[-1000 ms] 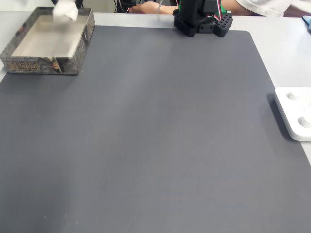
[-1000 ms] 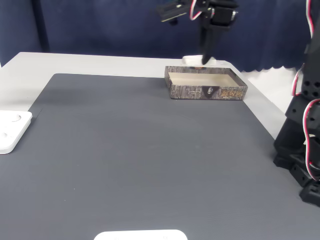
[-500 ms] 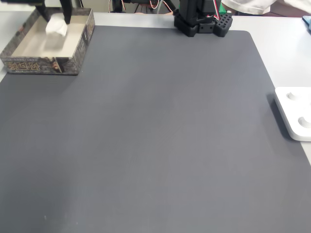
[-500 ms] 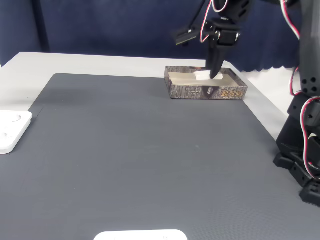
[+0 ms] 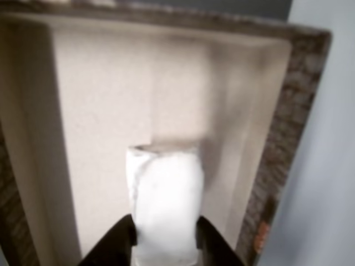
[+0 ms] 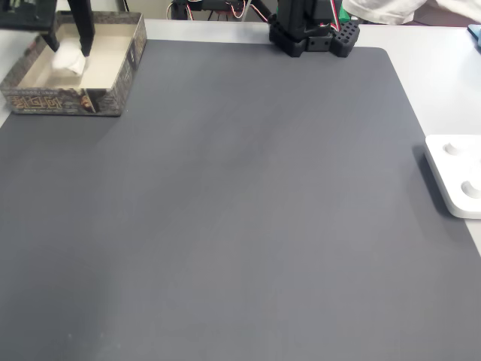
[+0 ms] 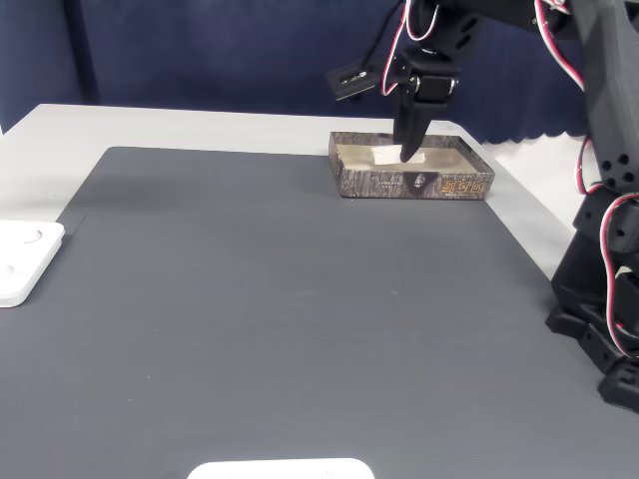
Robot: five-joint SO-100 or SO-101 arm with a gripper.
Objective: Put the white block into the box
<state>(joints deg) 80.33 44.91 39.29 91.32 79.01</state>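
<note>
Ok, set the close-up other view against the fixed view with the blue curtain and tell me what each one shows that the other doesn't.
The other view alone shows the hand's two dark fingertips pressed on either side of the white block, over the box's pale floor. The curtain-side fixed view alone shows the arm reaching down, the dark mat, a white knobbed plate at its left edge and the blue curtain. Both show block, box and hand.
</note>
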